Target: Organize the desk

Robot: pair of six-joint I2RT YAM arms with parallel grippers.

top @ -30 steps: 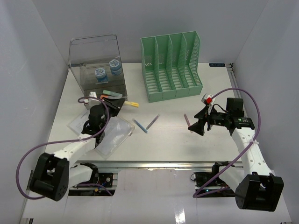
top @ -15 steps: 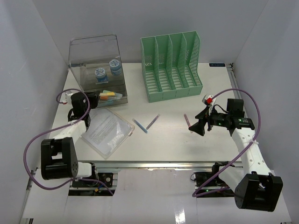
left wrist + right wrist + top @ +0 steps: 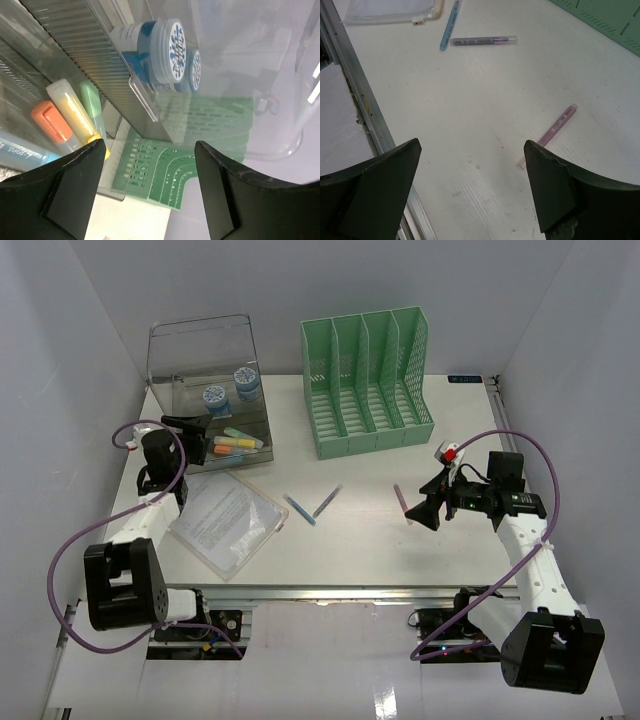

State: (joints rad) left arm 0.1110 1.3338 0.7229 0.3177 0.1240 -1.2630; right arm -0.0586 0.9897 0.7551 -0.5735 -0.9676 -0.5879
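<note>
On the desk (image 3: 360,540), pink pen (image 3: 400,498)

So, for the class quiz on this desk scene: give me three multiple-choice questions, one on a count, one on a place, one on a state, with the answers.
1. How many blue-lidded jars stand in the clear drawer box? A one; B two; C four.
2. Where is the pink pen? A on the desk, near the right hand; B in the drawer box; C inside a jar.
3. The right hand is: A shut on the pen; B shut on a jar; C open and empty.
Answers: 1 B, two lids show side by side; 2 A, it lies on the bare white tabletop; 3 C, its fingers stand wide apart with nothing between.
</note>
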